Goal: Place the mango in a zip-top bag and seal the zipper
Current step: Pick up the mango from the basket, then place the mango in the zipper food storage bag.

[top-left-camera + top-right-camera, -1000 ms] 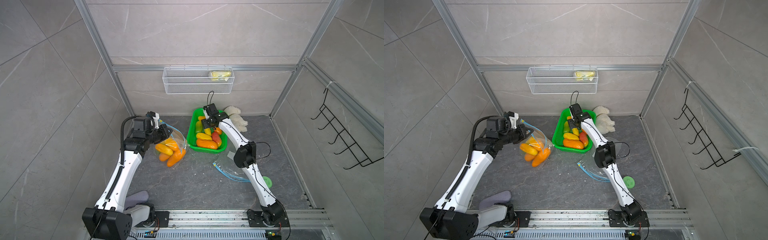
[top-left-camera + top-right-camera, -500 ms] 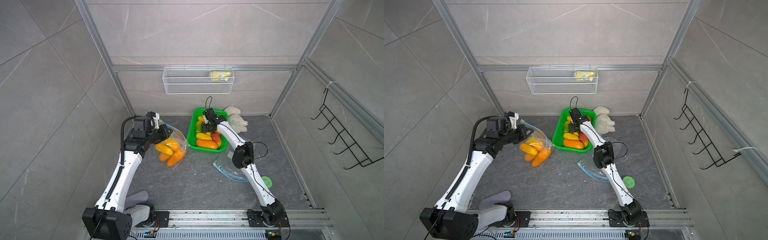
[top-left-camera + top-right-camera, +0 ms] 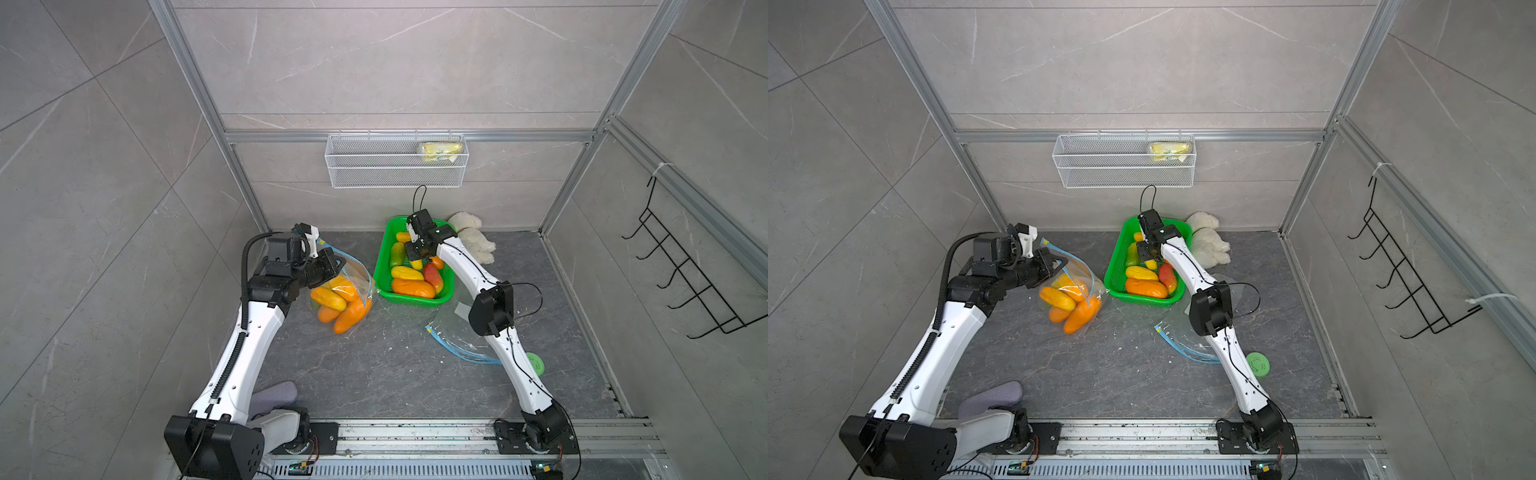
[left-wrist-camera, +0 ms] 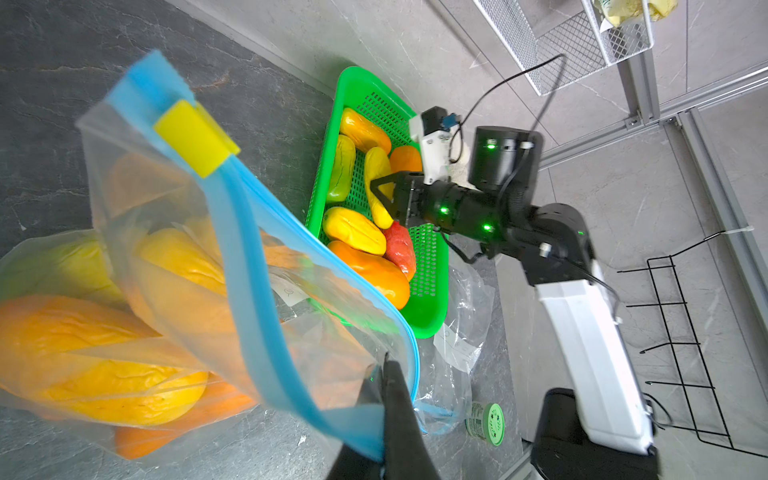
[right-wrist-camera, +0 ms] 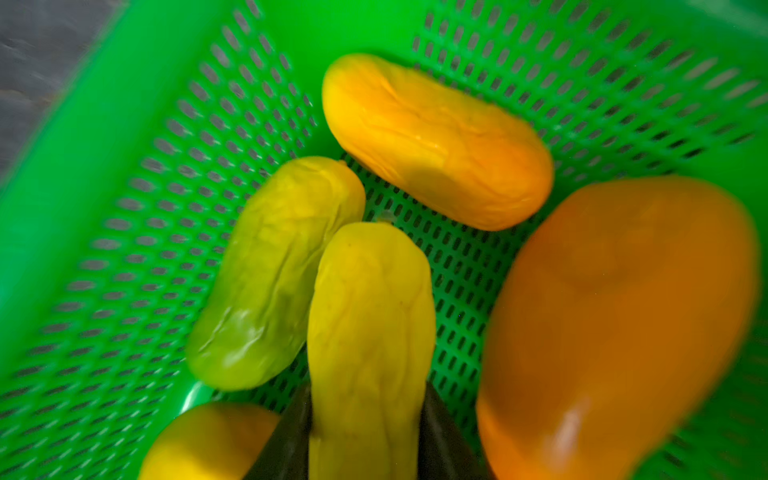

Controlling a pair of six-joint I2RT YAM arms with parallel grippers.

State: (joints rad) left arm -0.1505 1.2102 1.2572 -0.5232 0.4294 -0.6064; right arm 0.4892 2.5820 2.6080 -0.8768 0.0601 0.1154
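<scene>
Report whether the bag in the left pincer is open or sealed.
Open: the bag's blue zipper strips gape apart, yellow slider sits at one end, left pincer pinches one lip.

Yellow mango (image 5: 370, 332), elongated, in green basket (image 5: 104, 124). Clear zip-top bag (image 4: 116, 178), blue zipper open, upright w/ orange mangoes (image 4: 95, 357) inside.

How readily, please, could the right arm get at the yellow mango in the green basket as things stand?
Yes, it seems so: the right tool straddles the yellow mango, a finger against each side. Nothing covers it; the green mango only lies alongside in the green basket.
</scene>
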